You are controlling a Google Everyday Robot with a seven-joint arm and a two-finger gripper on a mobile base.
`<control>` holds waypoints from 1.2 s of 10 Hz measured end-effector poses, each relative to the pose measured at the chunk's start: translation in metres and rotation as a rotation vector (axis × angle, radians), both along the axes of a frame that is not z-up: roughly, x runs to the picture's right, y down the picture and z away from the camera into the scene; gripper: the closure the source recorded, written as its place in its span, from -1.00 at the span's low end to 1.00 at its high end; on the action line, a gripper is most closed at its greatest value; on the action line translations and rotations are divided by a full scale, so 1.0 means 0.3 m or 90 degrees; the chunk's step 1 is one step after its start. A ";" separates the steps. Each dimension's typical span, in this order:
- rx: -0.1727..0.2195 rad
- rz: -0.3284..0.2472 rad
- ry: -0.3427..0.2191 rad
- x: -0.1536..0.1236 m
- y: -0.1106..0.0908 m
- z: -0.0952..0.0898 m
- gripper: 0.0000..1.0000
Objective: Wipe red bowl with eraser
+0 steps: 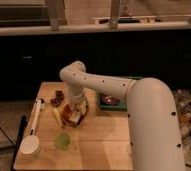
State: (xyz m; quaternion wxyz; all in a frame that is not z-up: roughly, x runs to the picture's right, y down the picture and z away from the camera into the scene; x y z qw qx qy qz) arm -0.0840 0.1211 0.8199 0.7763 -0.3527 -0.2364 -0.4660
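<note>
End effector (75, 116) low over red bowl (69, 113), finger state cannot tell; eraser not discernible beneath it. Risk: downward pressure skids bowl toward green cup (63, 141) just below.

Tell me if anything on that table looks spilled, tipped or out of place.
Nothing stands out. The tool is down over the red bowl, the green cup stands upright, and no spill shows on the table.
</note>
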 end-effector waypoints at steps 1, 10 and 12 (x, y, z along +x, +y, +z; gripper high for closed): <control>0.000 0.010 0.006 0.007 -0.018 0.014 1.00; -0.010 0.010 -0.044 -0.163 -0.128 0.159 1.00; -0.013 -0.020 -0.073 -0.228 -0.103 0.146 1.00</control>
